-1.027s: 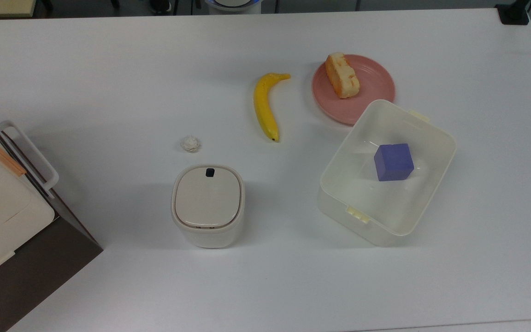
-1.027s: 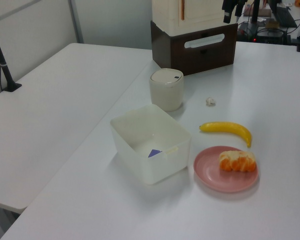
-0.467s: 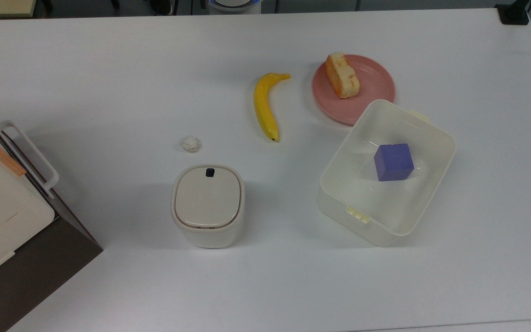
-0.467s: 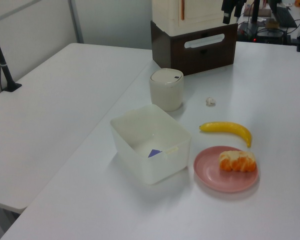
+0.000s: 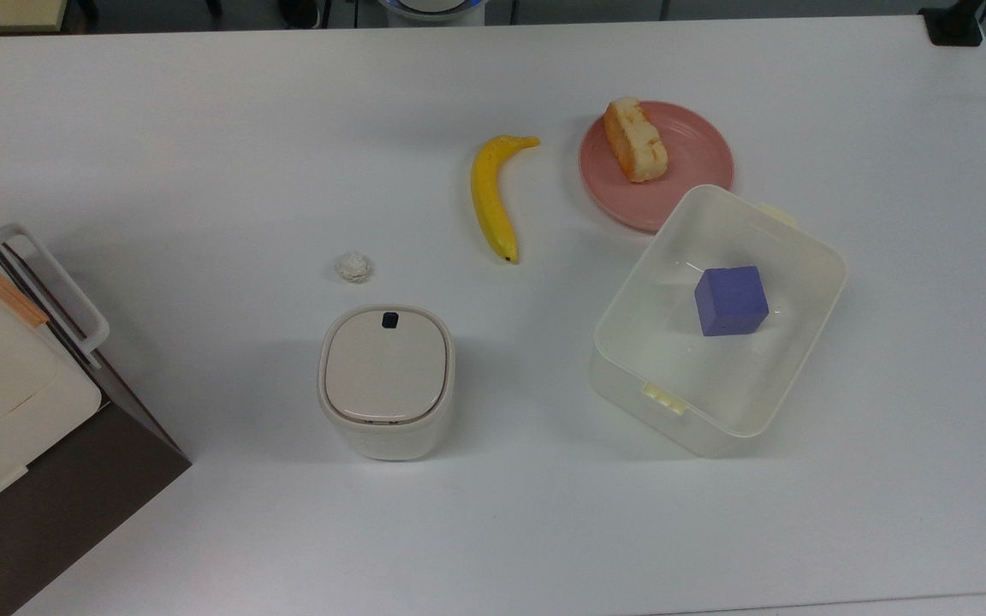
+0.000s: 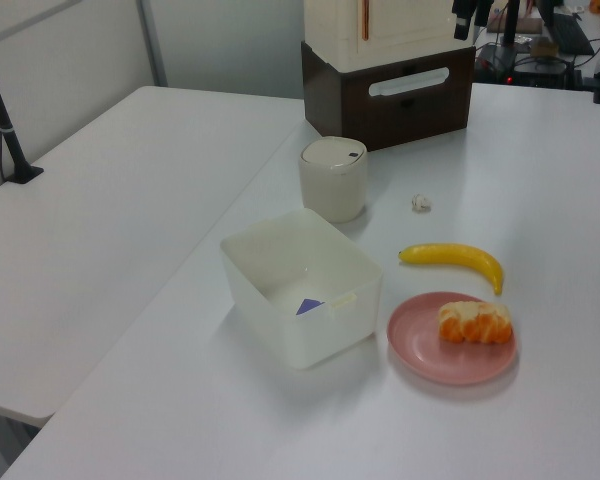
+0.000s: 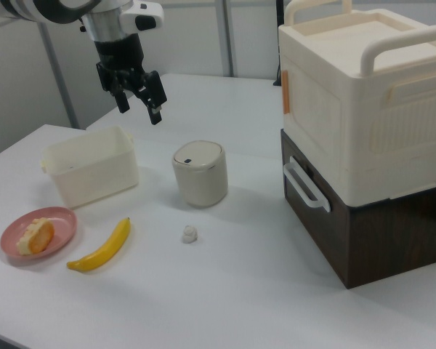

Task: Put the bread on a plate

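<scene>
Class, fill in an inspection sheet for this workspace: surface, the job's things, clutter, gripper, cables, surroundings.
Surface: white table, bare between items.
Job's things: bread lies on the pink plate.
Clutter: banana; crumpled white wad; lidded bin; tub holding a purple cube.
Gripper: gripper open, raised above the table, holding nothing.
Cables: some seen by the black stand and in the background.
Surroundings: cream box on a brown cabinet at the table's edge.

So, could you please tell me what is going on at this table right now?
The bread already lies on the pink plate, beside the banana. The arm's end effector hangs open in the air above the table, holding nothing. A purple cube sits in the white tub next to the plate.
</scene>
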Available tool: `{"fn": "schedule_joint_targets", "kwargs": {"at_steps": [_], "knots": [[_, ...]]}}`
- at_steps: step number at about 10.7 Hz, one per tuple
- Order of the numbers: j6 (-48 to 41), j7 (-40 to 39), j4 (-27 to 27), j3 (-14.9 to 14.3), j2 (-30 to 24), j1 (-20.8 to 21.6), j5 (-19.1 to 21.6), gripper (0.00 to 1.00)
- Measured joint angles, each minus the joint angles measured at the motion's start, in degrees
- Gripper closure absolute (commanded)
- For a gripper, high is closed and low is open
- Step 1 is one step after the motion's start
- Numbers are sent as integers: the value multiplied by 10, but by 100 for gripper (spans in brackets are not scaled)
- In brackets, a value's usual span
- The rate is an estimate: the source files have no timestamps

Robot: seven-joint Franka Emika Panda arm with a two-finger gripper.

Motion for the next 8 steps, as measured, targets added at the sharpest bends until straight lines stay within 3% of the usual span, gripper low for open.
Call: {"fn": "schedule_joint_targets", "kwargs": {"at_steps": [8], "knots": [[-3, -3, -10, -1, 3, 1, 0, 0]]}}
